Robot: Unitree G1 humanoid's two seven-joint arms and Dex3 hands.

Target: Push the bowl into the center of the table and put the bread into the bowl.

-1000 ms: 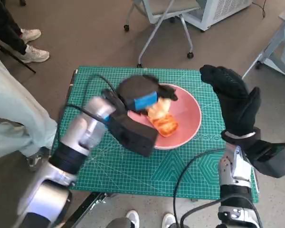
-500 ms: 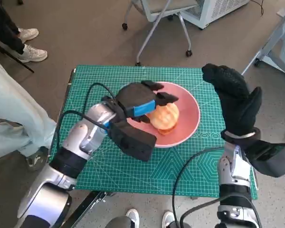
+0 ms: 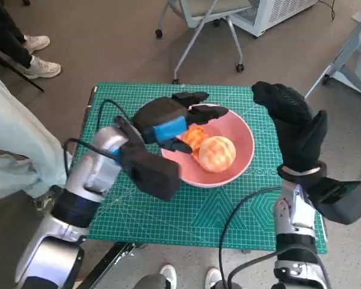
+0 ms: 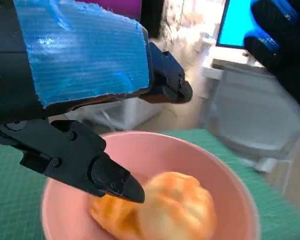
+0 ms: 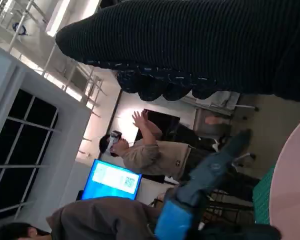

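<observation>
A pink bowl (image 3: 237, 158) sits on the green cutting mat (image 3: 168, 217), a little right of the middle. Golden bread (image 3: 215, 153) lies inside it; the left wrist view shows the bread (image 4: 170, 210) resting on the bowl (image 4: 225, 175) floor. My left hand (image 3: 168, 117) hovers over the bowl's left rim with its fingers (image 4: 110, 177) spread, just above the bread and holding nothing. My right hand (image 3: 295, 123) in the black glove stands upright beside the bowl's right rim, fingers extended, nothing in it.
A wheeled chair (image 3: 198, 18) stands beyond the table's far edge. A person's legs and shoes (image 3: 33, 57) are at the left. The right wrist view shows a person (image 5: 150, 155) with raised hands and a blue screen (image 5: 112, 180).
My left hand let go of the bread and drew back to the left and up. The bread settled in the bowl, further right. My right hand has hardly moved.
</observation>
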